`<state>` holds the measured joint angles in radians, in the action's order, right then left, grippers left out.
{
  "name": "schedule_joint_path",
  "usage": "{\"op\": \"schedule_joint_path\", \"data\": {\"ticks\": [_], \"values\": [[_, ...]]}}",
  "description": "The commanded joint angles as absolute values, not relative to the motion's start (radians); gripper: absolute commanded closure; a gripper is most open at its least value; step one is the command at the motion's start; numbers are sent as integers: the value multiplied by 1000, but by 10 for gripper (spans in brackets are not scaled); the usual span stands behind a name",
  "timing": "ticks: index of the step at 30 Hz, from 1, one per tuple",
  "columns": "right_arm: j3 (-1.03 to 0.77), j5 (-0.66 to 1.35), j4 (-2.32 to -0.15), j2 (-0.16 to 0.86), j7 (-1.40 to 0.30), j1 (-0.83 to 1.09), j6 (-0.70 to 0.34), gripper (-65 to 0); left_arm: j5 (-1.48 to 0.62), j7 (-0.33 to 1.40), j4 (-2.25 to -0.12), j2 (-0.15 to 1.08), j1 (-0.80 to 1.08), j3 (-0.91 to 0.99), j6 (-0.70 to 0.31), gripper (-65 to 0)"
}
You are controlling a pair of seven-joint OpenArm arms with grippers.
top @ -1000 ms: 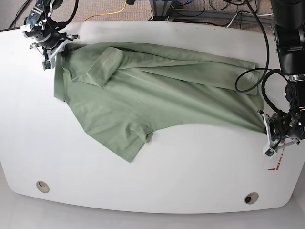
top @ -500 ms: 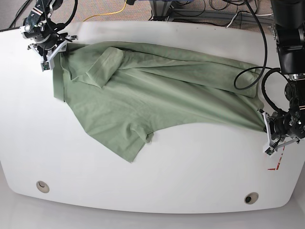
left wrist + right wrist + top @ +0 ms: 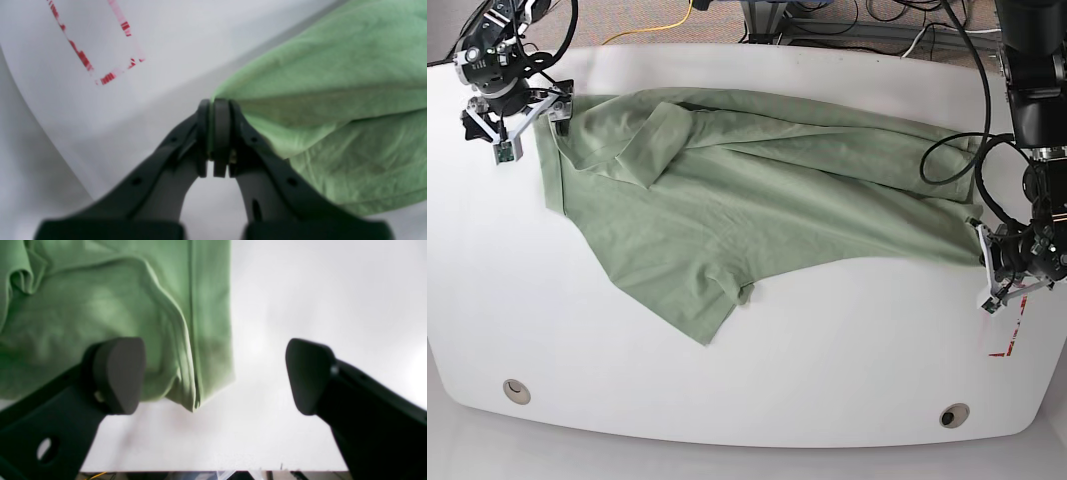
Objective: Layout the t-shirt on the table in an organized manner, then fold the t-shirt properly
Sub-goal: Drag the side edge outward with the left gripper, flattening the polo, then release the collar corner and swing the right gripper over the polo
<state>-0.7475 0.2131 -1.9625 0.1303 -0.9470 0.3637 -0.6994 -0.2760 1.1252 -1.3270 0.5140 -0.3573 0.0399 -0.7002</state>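
We are looking at the green t-shirt (image 3: 757, 200), and it is lying spread across the middle of the white tabletop (image 3: 827, 340), with wrinkles and one sleeve folded over near the top. Our left tool (image 3: 213, 130) is pinching one corner of the shirt tight, close to the red tape marks (image 3: 100, 50) (they are some way in from the tabletop's edge). Our right tool (image 3: 213, 373) is sitting wide open, and nothing is in it. One finger (image 3: 116, 373) is hanging over the shirt's other corner, and the other finger is over bare tabletop. In the base view this tool (image 3: 512, 110) is hovering just beside the shirt's far corner.
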Motion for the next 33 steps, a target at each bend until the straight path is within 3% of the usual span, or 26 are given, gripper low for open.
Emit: {"op": "schedule_joint_path", "data": {"ticks": [1, 9, 18, 29, 33], "values": [[-731, 251, -2002, 143, -934, 361, -698, -644, -274, 1116, -1345, 533, -377, 47, -698, 0], [-638, 438, -2005, 171, -935, 361, -698, -644, -274, 1116, -1345, 510, -367, 48, -698, 0], [-409, 677, -2005, 174, -1013, 285, -698, -642, -274, 1116, -1345, 507, -354, 48, -698, 0], [-102, 684, -1975, 70, -1053, 160, -698, -639, -274, 1116, -1345, 506, -354, 48, -698, 0], [1, 638, -1929, 27, -1053, 131, -698, -553, -274, 1116, -1345, 506, -354, 48, -698, 0]]}}
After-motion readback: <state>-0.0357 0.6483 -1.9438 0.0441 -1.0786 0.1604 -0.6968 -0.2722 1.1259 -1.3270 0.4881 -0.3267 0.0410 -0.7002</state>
